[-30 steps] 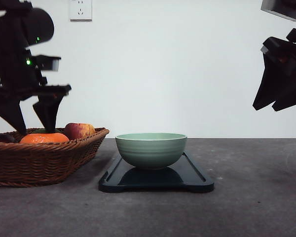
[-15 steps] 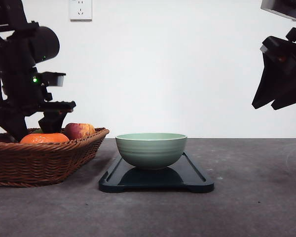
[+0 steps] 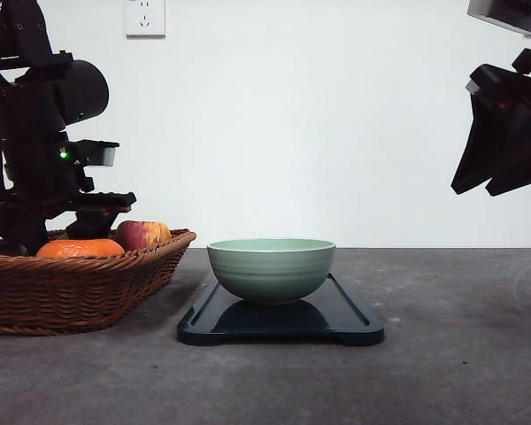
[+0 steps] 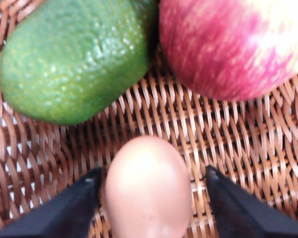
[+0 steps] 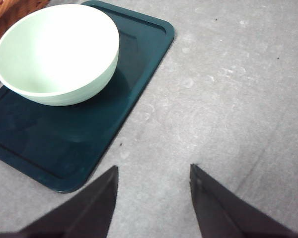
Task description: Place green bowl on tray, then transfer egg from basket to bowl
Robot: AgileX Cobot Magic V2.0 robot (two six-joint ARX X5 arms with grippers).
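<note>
Down inside the basket (image 3: 80, 283), the left gripper (image 4: 149, 198) has its two dark fingers (image 4: 64, 208) spread apart, one on each side of the egg (image 4: 148, 188), with a little gap between each finger and the shell. The egg is pale tan, smooth and oval, lying on the woven wicker floor. Just beyond the fingertips sit a bumpy green avocado (image 4: 74, 59) and a red-streaked apple (image 4: 233, 44), near the egg but not touching it. The shell is likely light, slick and easily cracked, so a gentle squeeze across its widest middle seems safest. The green bowl (image 3: 271, 268) already stands on the tray (image 3: 354, 323), empty and waiting, off to the side of the basket. The right gripper (image 5: 154, 198) hangs raised above bare table (image 5: 238, 99) beside the tray, fingers parted and holding nothing.
</note>
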